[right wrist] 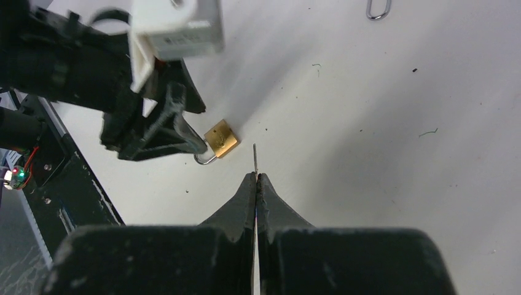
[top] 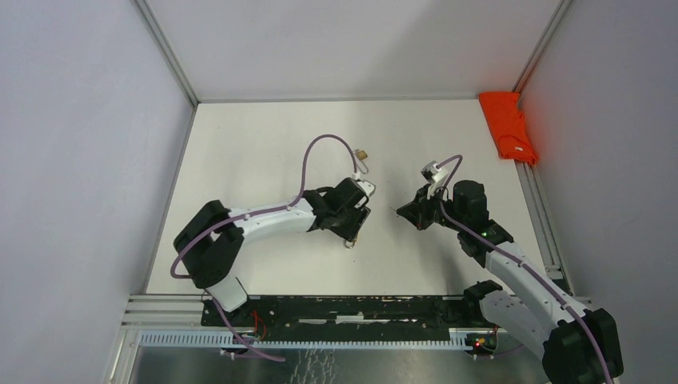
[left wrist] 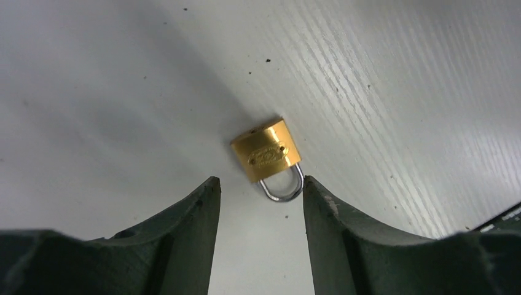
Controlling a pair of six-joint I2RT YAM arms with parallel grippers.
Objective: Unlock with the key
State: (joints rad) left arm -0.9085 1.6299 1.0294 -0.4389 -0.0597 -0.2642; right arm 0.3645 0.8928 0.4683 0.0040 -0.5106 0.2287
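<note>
Right claw (right wrist: 256,178): key (right wrist: 255,160) mostly hidden in grip | padlock (top: 351,241): tiny overhead

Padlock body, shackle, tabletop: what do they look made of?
Padlock body: likely brass, polished gold sheen with a stamped oval mark. Shackle: looks like bright steel or chrome, silvery and reflective. Tabletop: white, matte, faint ribbed grain; laminate or painted board, can't tell.

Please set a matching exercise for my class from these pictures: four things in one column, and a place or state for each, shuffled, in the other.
1. padlock
2. key
3. left gripper
4. orange cloth

A. open
B. at the far right corner of the table
C. pinched in the shut right gripper
D. lying on the table, gripped by nothing

Pairs: 1-D, 2-C, 3-A, 4-B.
</note>
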